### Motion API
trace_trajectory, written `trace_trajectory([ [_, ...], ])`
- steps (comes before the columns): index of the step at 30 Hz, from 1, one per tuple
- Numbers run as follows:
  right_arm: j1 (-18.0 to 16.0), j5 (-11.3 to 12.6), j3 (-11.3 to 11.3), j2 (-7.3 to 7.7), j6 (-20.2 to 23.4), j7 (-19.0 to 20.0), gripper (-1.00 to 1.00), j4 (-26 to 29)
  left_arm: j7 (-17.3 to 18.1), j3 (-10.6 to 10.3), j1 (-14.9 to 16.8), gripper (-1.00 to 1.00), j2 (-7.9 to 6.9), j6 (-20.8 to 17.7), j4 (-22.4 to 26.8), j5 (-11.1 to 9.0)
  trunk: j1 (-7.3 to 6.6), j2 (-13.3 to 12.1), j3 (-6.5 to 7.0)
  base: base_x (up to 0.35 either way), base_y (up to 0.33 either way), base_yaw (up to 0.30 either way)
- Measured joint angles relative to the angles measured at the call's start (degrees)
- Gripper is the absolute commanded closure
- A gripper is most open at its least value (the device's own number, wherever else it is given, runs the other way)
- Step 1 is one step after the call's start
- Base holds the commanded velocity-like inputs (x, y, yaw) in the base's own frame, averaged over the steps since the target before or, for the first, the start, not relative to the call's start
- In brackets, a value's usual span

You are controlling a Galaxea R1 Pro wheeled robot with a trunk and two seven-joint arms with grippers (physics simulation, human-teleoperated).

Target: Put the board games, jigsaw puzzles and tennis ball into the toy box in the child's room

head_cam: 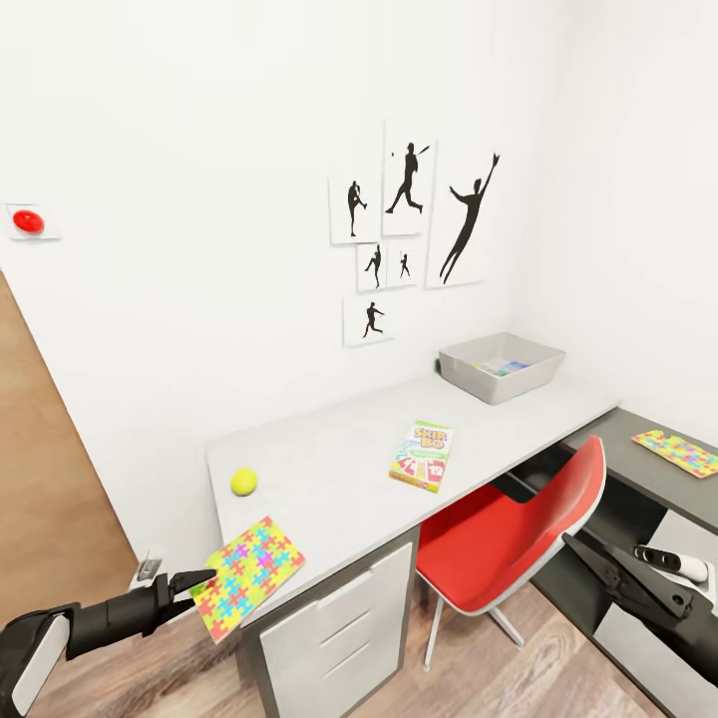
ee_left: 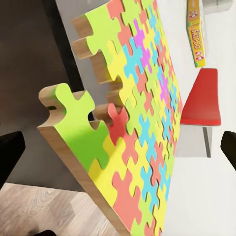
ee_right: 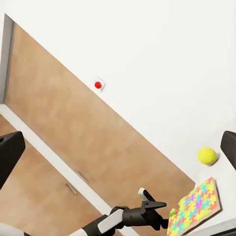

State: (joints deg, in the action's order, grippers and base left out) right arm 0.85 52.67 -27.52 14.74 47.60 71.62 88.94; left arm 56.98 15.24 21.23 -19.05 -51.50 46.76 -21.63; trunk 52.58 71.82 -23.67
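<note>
Head view: the left gripper (head_cam: 194,588) sits at the near corner of the pale desk (head_cam: 329,459), its dark fingers spread on either side of the edge of a jigsaw puzzle (head_cam: 249,575) that lies flat with one corner overhanging the desk edge. Whether the fingers press on the slab cannot be told. In the left wrist view the puzzle (ee_left: 135,128) runs between the two wide-apart fingertips (ee_left: 10,157), its wooden edge facing the camera. A tennis ball (head_cam: 244,482) rests just behind the puzzle. Farther along the desk lies the Skip-Bo box (head_cam: 422,456), and beyond it, near the wall, stands the grey toy box (head_cam: 459,364) with something blue and white inside. A second puzzle (head_cam: 678,452) lies on the lower dark top at the right. A red chair (head_cam: 509,543) is tucked against the desk. The right gripper (head_cam: 588,558) hangs low beside the chair; it is open. Silhouette posters (head_cam: 409,229) hang on the wall.
</note>
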Motion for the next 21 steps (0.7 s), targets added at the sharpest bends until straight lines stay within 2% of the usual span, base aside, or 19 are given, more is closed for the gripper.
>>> trace_trajectory([
  [7,-0.01,0.02,0.01,0.0,0.0,0.0,-1.0,0.0,0.01,0.0,0.0,-1.0,0.01,0.0,0.0,0.0,0.0,0.0,0.0,0.0,-0.104,0.0],
  [15,-0.03,0.02,0.01,0.0,0.0,0.0,-1.0,0.0,0.02,0.0,0.0,-1.0,-0.01,0.0,0.0,-0.04,0.0,0.0,0.0,0.0,-0.021,0.0],
  [16,-0.03,0.02,0.01,0.0,0.0,0.0,-1.0,-0.01,0.02,0.0,0.0,1.0,-0.02,0.0,0.0,-0.04,0.0,0.0,0.0,0.0,-0.005,0.0],
  [21,0.0,0.02,0.01,0.0,0.0,0.0,-1.0,0.01,-0.08,0.0,0.0,1.0,-0.02,-0.52,0.02,-0.75,0.0,0.0,0.0,0.0,-0.002,0.0],
])
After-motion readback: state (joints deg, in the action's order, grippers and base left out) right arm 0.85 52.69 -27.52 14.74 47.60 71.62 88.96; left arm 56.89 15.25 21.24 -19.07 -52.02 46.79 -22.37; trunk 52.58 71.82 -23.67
